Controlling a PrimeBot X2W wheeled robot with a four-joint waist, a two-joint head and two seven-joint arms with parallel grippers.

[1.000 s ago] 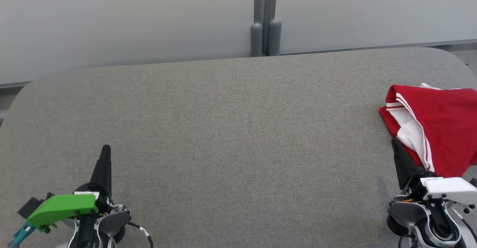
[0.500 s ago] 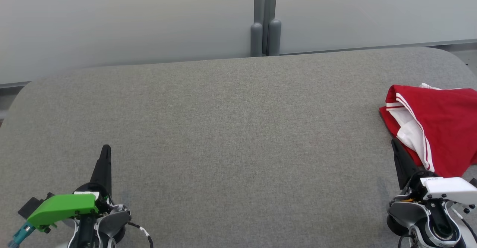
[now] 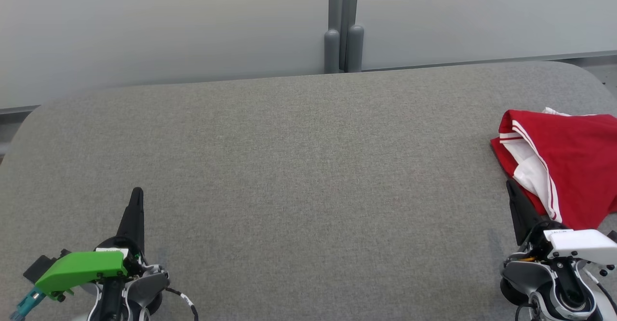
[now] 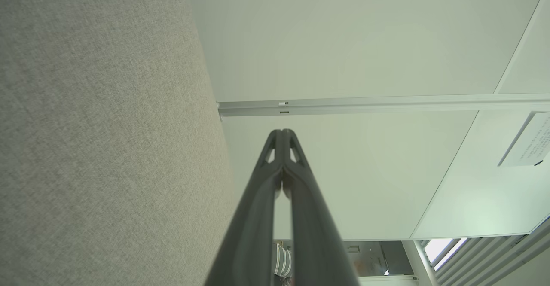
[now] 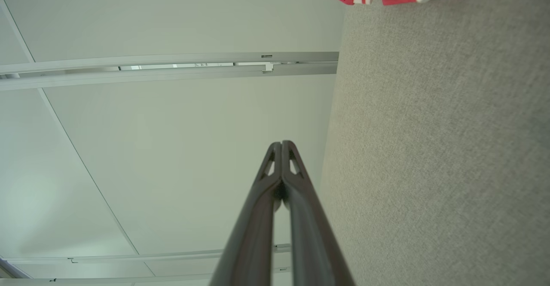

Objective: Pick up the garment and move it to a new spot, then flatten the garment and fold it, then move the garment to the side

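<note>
Garment point(image 3: 578, 157) red with white stripes, loosely folded, left hand point(image 3: 137, 193) and right hand point(image 3: 509, 184) clenched, empty

Tabletop point(image 3: 308, 181): grey woven fabric cover, rounded far corners, spans nearly the full width of the head view. Behind it, two pale grey partition panels point(image 3: 164, 27) meet at a grey vertical post point(image 3: 343, 22) with two rounded caps at its foot. Left wrist view: aluminium rail point(image 4: 365, 104) crossing a white panel, a paper notice point(image 4: 526, 142) fixed to it, and a bright pane point(image 4: 437, 248) beside slats. Light even, diffuse.
</note>
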